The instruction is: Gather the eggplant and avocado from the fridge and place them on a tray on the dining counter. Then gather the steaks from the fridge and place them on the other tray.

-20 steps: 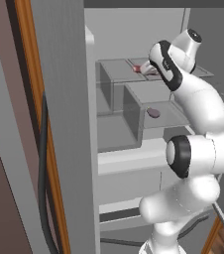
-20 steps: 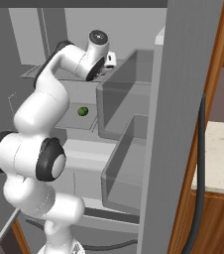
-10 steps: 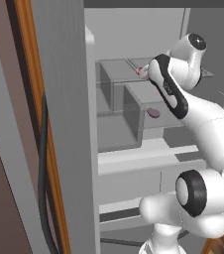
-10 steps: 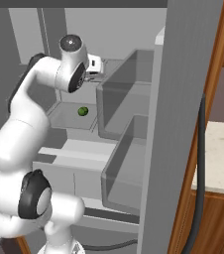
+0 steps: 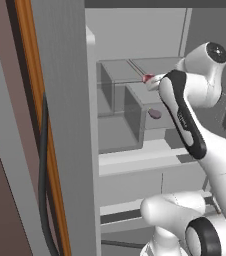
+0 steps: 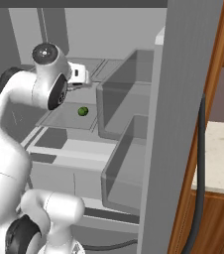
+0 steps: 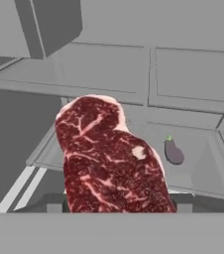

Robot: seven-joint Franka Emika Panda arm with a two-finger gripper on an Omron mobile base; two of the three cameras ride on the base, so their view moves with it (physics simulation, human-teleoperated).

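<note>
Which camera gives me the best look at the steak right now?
The hand view: the steak sits large and close, its red marbled face plain to see, with the eggplant on the shelf beyond it. The left base view catches just a small red sliver beside the arm.

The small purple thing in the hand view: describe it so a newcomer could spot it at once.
Look inside the open grey fridge, on the lower grey shelf below the dark red marbled steak that fills the foreground. Just right of the steak lies a small dark purple eggplant, oval, with a tiny green stem at its top.
</note>
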